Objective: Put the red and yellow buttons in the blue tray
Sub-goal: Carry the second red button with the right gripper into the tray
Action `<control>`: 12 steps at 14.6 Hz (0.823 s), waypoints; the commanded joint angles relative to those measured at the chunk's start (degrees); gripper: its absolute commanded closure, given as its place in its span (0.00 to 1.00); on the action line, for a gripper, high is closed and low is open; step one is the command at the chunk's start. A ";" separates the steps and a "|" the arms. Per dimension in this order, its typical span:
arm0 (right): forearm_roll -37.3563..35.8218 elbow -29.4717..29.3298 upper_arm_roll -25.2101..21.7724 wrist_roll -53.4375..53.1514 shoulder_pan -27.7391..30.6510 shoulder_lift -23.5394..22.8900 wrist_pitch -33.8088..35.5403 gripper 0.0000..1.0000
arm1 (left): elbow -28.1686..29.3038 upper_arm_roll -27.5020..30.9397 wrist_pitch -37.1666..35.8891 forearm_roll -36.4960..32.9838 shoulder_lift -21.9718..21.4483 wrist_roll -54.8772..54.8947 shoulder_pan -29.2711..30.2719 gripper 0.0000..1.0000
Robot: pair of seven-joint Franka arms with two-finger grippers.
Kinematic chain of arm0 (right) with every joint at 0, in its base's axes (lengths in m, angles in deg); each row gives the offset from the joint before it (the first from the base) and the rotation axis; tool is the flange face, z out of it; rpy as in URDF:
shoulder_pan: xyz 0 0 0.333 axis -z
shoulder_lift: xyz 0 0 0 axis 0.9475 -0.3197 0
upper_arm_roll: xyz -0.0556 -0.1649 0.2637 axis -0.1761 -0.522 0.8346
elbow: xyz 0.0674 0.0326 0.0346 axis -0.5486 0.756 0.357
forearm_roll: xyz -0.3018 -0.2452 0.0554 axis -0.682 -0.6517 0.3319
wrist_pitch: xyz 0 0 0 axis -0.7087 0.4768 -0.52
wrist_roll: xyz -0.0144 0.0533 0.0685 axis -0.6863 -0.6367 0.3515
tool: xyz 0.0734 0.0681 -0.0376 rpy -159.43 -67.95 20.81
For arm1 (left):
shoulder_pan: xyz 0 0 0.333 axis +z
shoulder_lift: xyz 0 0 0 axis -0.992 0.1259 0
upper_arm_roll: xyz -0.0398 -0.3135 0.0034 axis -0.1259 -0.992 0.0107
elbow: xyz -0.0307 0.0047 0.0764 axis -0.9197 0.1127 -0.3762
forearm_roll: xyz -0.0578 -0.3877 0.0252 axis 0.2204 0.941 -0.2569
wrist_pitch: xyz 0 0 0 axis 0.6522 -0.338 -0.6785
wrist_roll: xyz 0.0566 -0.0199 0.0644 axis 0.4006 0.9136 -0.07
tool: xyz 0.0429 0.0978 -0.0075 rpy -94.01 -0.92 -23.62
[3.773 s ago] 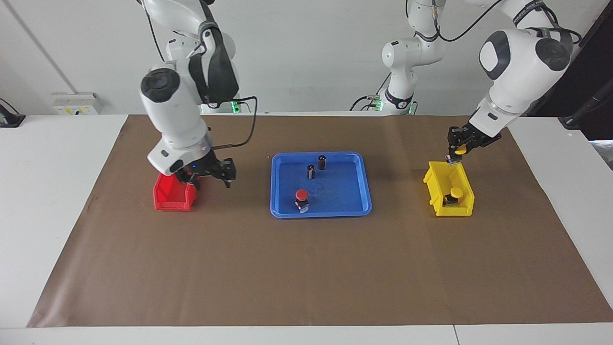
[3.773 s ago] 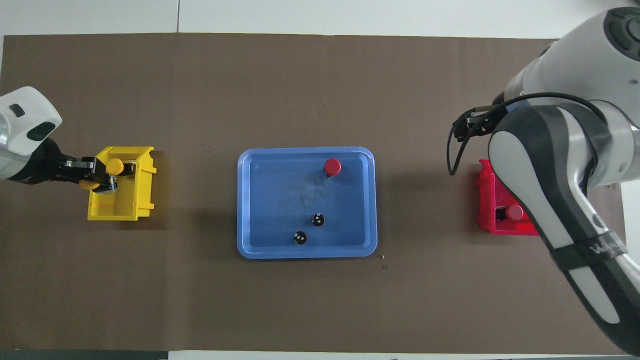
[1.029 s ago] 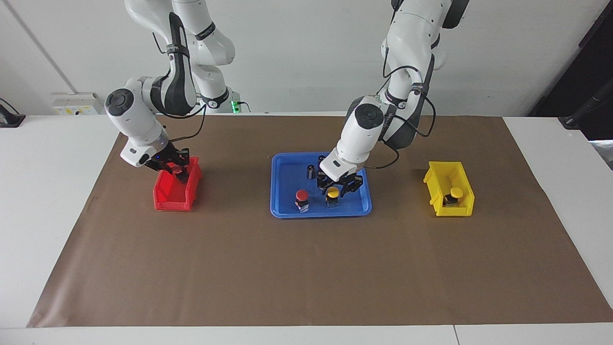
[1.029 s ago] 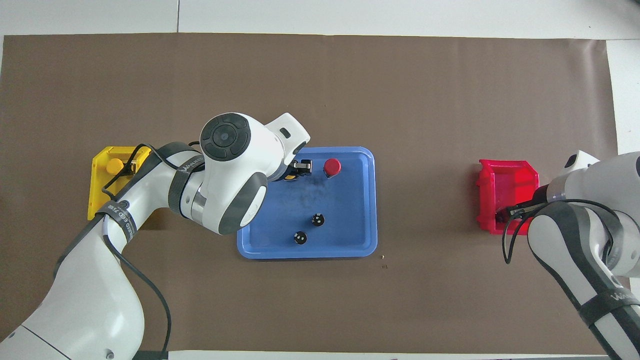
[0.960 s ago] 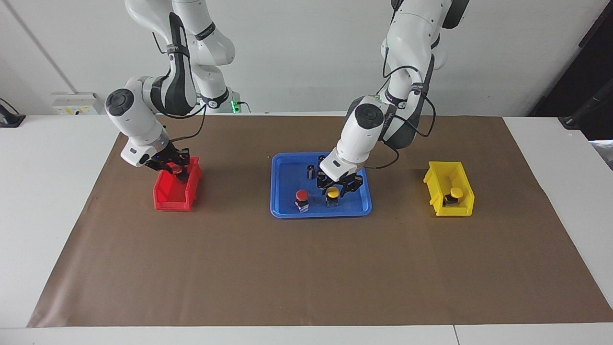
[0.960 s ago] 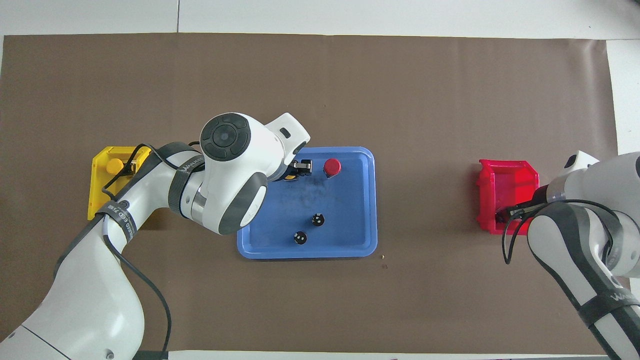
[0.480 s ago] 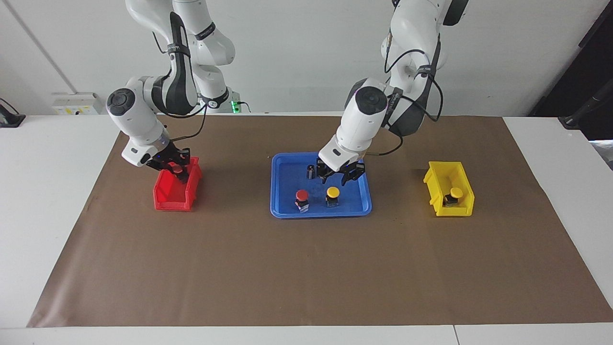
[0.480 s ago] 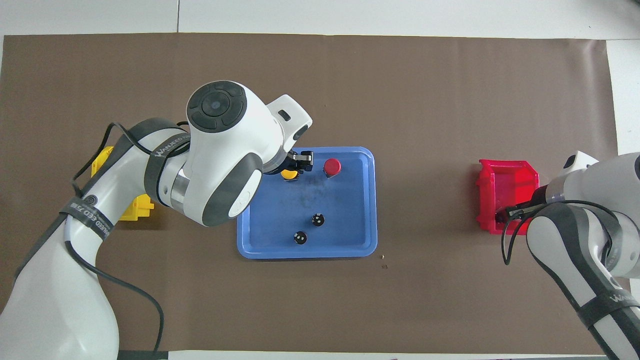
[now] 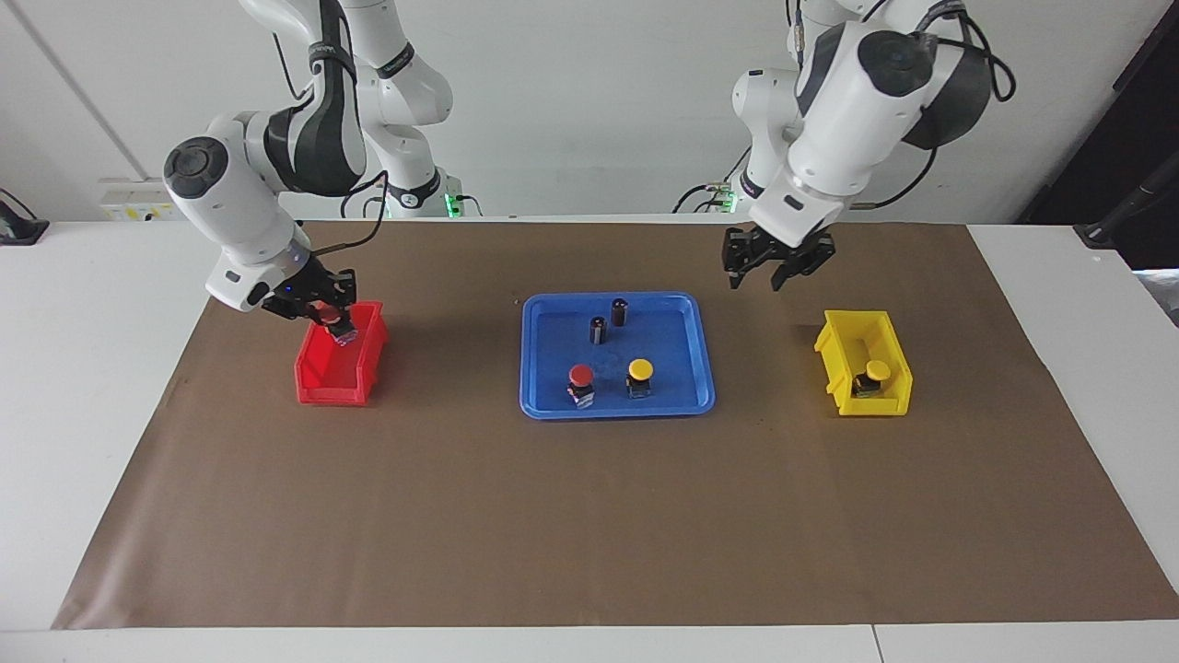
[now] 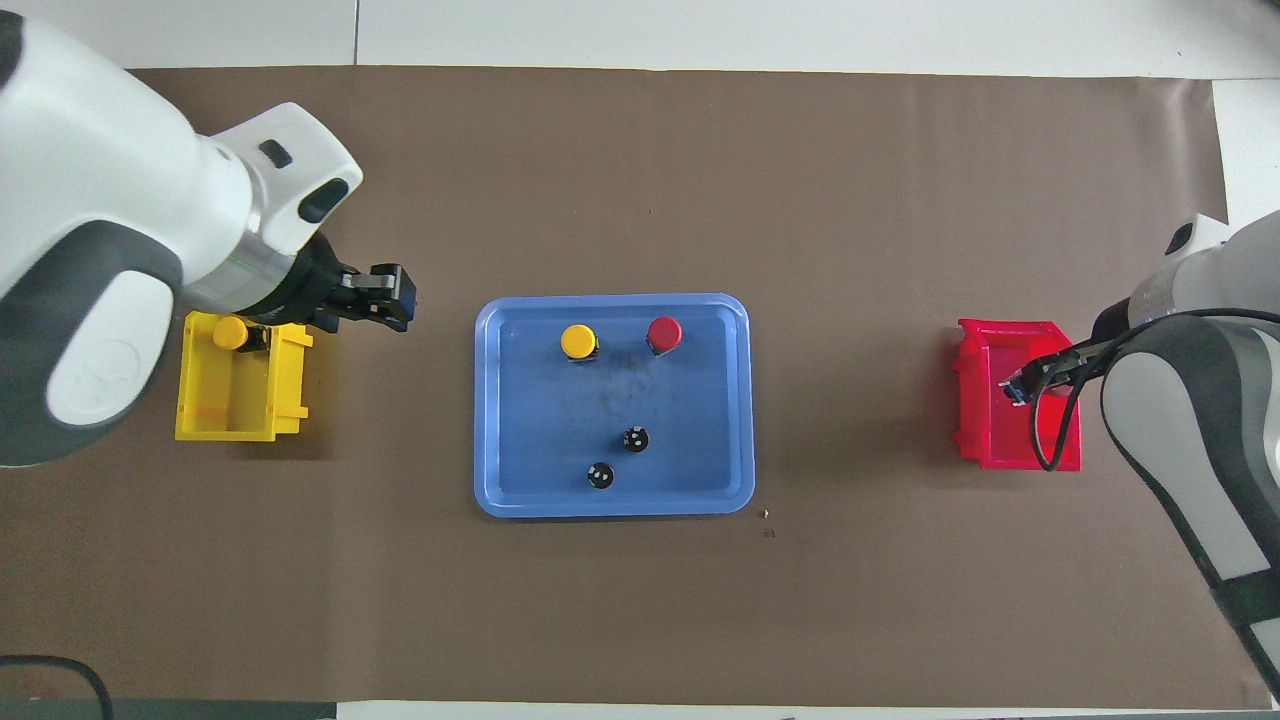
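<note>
A robotics lab: two white arms (image 9: 249,198) at a paper-covered table (image 9: 589,516), bare white wall.

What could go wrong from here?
The right hand holds a red button just over the red bin; it might slip out on the way. The blue tray already holds another red button, a yellow button and two dark cylinders, all upright, which a clumsy set-down could topple. The open left hand might snag the yellow bin reaching the binned yellow button.

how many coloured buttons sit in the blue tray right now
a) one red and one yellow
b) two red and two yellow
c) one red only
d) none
a: the blue tray holds one red button and one yellow button, beside two dark cylinders without coloured caps.
</note>
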 commanded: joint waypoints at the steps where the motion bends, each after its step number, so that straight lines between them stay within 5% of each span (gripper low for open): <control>1: -0.24 -11.81 0.39 -11.38 -7.13 -6.76 5.01 0.83 | 4.98 -0.32 2.15 -0.68 -1.54 13.80 8.61 0.34; 6: 0.90 -11.84 0.39 -30.66 -19.54 -9.58 -6.65 0.84 | 12.73 -0.32 14.20 -4.46 0.20 17.55 13.30 0.31; 12: 0.99 -5.07 0.48 -33.67 -24.22 -11.42 -17.99 0.83 | 14.83 -0.32 19.39 -4.46 3.11 17.72 14.10 0.31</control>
